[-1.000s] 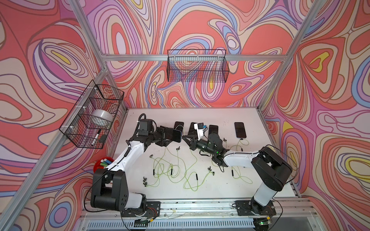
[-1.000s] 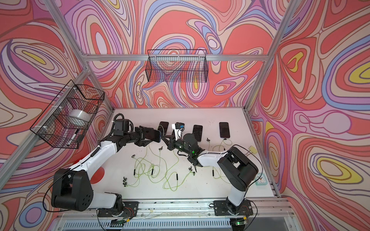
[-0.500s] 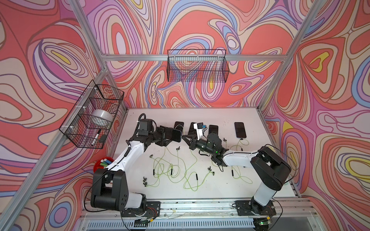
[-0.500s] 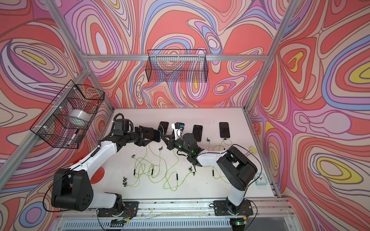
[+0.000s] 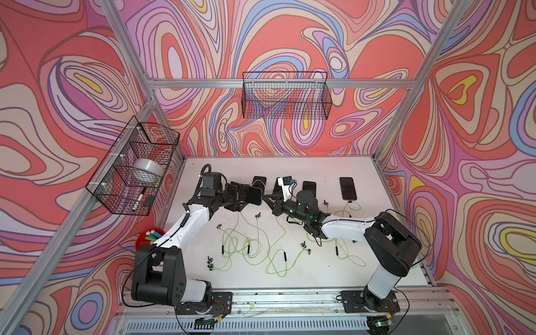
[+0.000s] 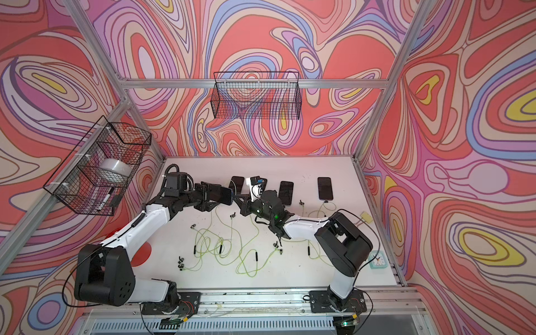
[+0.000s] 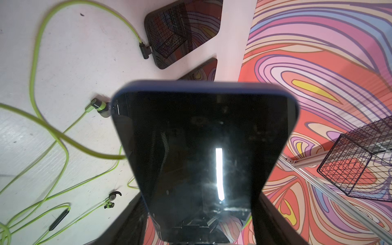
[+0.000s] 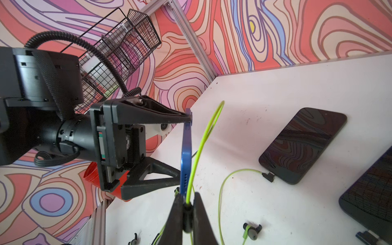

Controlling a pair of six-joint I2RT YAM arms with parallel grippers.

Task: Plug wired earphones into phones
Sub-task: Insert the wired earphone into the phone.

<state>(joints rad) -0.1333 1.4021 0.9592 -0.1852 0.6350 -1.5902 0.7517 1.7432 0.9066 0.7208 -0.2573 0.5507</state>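
My left gripper (image 5: 251,195) is shut on the sides of a phone (image 7: 203,137) in a blue case and holds it raised on edge above the table. In the right wrist view its blue edge (image 8: 186,152) stands just beyond my right gripper (image 8: 188,201). That gripper is shut on the dark plug (image 8: 187,214) of a yellow-green earphone cable (image 8: 203,137), close against the phone's end. Whether the plug is in the port is hidden. Other phones (image 5: 347,188) (image 5: 309,188) (image 5: 259,183) lie flat at the back. Loose earphones (image 5: 249,246) sprawl mid-table.
A phone (image 8: 303,146) lying flat has a plug (image 8: 268,177) at its end. Wire baskets hang on the left wall (image 5: 136,168) and the back wall (image 5: 285,95). A red cup of markers (image 5: 148,235) stands by the left arm.
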